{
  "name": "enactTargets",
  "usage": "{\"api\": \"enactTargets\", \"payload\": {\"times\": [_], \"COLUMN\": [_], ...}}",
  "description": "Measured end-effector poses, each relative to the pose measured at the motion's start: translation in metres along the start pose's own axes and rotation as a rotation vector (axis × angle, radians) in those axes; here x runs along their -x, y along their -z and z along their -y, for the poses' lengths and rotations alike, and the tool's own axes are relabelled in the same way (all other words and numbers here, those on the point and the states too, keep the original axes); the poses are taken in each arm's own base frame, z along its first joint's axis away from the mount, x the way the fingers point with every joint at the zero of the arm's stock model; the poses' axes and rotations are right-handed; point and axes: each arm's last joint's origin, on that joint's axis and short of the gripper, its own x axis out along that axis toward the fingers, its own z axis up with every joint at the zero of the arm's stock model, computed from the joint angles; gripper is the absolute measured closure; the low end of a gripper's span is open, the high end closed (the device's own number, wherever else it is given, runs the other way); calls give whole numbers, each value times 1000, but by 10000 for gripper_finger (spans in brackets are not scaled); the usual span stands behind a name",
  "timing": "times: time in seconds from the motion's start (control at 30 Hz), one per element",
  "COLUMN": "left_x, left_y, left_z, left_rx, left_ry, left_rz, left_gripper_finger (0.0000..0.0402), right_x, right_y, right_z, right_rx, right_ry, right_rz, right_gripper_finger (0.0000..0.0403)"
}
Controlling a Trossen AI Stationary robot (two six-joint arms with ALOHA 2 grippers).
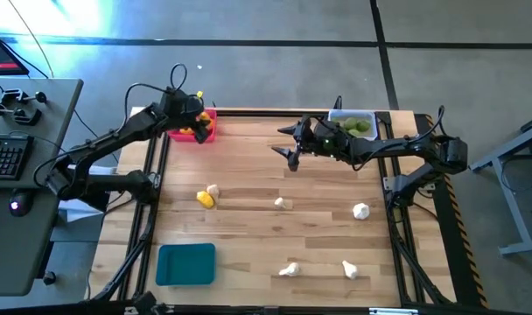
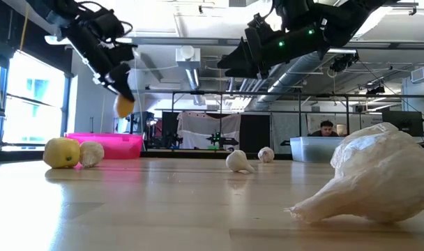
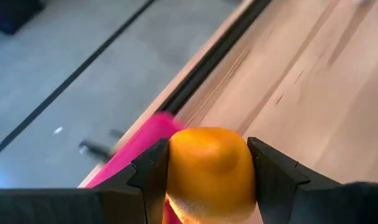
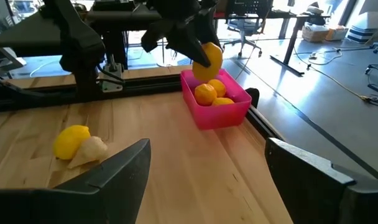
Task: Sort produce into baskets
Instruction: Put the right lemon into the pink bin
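High view: left end effector (image 1: pixel 194 116) is gripping an orange (image 3: pixel 209 168) above the pink basket (image 1: pixel 205 133); releasing it low over the middle is wisest. Right end effector (image 1: pixel 290 150) is hovering wide open, empty, near the clear basket (image 1: pixel 353 115).

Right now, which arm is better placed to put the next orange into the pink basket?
Left. The left gripper already holds an orange just above the pink basket. The right gripper hangs open and empty over mid-table.

No legible text, label, brand, number or sign on any object, basket, arm or surface.
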Motion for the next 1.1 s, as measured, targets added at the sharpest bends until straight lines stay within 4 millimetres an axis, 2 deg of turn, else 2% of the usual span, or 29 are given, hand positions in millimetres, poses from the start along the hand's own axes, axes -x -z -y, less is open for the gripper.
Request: {"api": "enactTargets", "payload": {"times": [0.17, 0.4, 0.73, 1.1], "left_x": [-8, -34, -69, -95], "left_y": [0, -6, -22, -11], "left_z": [-6, -9, -14, -9], "left_rx": [-85, -207, -322, -344], "left_ry": [-12, 39, 107, 186], "left_rz": [-169, -391, -503, -571], "left_gripper_finger": [237, 237, 237, 225], "right_x": [0, 0, 0, 0], "right_y": [2, 4, 5, 6], "right_z": [0, 0, 0, 0], "right_rx": [17, 56, 86, 87], "right_ry": [-1, -3, -5, -6], "right_rz": [-16, -38, -49, -63], "right_gripper_finger": [96, 96, 96, 96]}}
